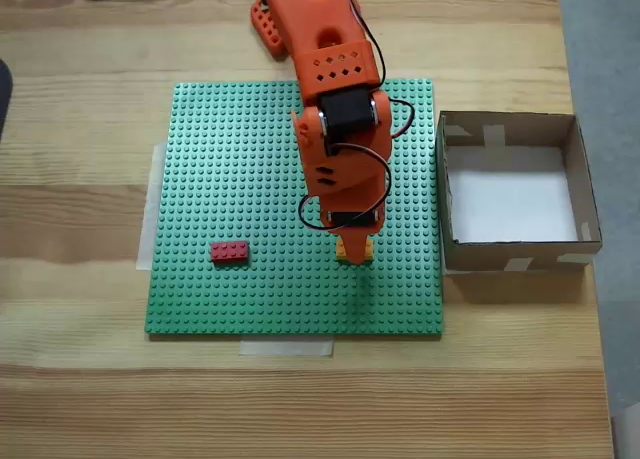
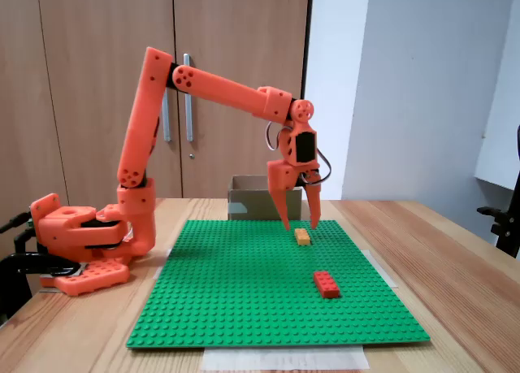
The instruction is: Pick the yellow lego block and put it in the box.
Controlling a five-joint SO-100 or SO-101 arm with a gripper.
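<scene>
Nearest the camera in the side-on fixed view, the green studded baseplate (image 2: 268,292) lies taped to the wooden table (image 2: 455,267), with a red brick (image 2: 327,284) sitting on it toward the front right. Farther back on the plate rests the yellow lego block (image 2: 302,236), flat on the studs and well apart from the red one. Just above and slightly behind it hangs the orange gripper (image 2: 299,222), pointing downward with its two fingers spread; one tip reaches down just left of the block, the other just right and above it, and nothing is clasped between them. From above, the gripper (image 1: 353,249) covers most of the yellow lego block (image 1: 356,251), leaving an orange-yellow edge peeking out below the wrist. Behind the arm, the box (image 2: 252,198) stands off the plate's far edge; from above the box (image 1: 510,129) sits just beside the plate's right edge, open and holding nothing.

The step in hand looks like the approach for the grasp. Next the fingers likely need to drop a little more so they straddle the block squarely, then close, lift clear of the studs and swing toward the box
</scene>
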